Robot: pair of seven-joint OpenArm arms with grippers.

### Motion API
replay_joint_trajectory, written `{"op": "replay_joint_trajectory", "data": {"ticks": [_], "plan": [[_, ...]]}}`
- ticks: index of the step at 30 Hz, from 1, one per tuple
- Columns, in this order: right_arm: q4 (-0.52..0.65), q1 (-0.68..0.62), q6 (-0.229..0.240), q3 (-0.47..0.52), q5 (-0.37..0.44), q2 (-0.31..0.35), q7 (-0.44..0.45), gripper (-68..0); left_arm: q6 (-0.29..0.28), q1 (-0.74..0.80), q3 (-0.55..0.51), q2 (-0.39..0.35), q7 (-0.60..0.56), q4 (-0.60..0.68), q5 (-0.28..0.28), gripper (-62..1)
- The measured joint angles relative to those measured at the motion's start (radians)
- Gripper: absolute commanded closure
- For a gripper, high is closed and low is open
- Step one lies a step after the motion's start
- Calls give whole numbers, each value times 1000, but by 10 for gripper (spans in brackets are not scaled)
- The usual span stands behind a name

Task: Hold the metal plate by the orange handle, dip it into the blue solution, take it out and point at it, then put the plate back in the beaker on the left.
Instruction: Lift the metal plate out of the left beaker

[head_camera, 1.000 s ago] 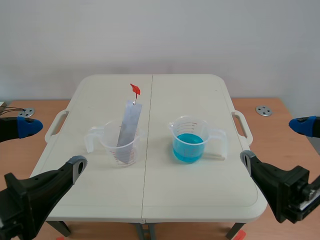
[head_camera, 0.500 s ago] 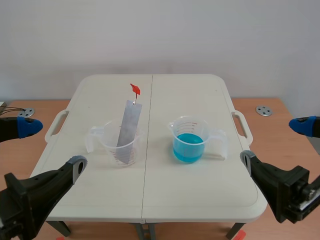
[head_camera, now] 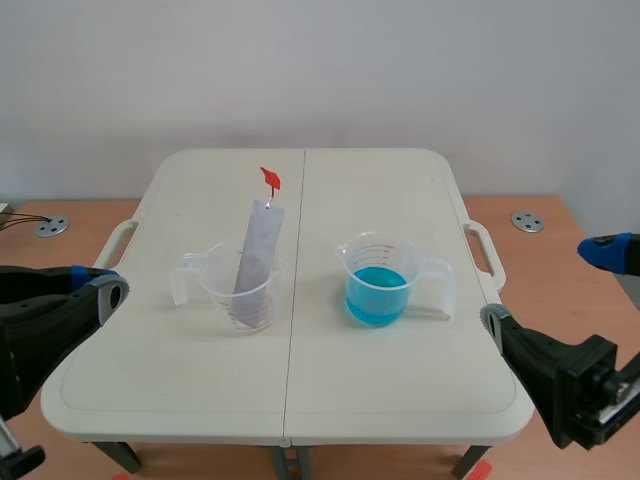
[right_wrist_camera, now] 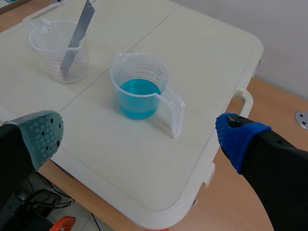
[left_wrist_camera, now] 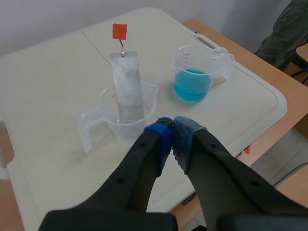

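My left fingers have just come together on nothing, well above the worktop; my right fingers stay wide apart. Just ahead, the plate leans in the left beaker, its orange handle untouched. The blue solution waits beside it. I judge the grasp is yet to come.

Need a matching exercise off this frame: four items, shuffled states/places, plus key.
Column 1
1. metal plate
2. right beaker
3. left end effector
4. right end effector

Column 2
A. open
B. holds blue solution
C. shut on nothing
D. leaning in left beaker

Pairs: 1-D, 2-B, 3-C, 4-A
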Motion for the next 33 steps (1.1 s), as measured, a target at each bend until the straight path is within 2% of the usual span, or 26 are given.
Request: {"op": "replay_joint_trajectory", "data": {"ticks": [8, 14, 21, 29, 33], "plan": [[0, 3, 0, 0, -5, 0, 0, -663, 0, 0, 0, 0, 29, 0, 0, -18], [0, 92, 3, -11, -11, -2, -34, -663, 0, 27, 0, 0, 48, 0, 0, -18], [-8, 212, 3, -142, -11, -2, -87, -663, 0, 150, -15, 0, 24, 0, 26, -18], [-83, 397, 3, -269, -11, -2, -115, -663, 0, 338, -141, 0, -51, 0, 27, -18], [-123, 495, 3, -323, -11, -2, -140, -663, 1, 431, -193, 0, -54, 0, 49, -18]]}}
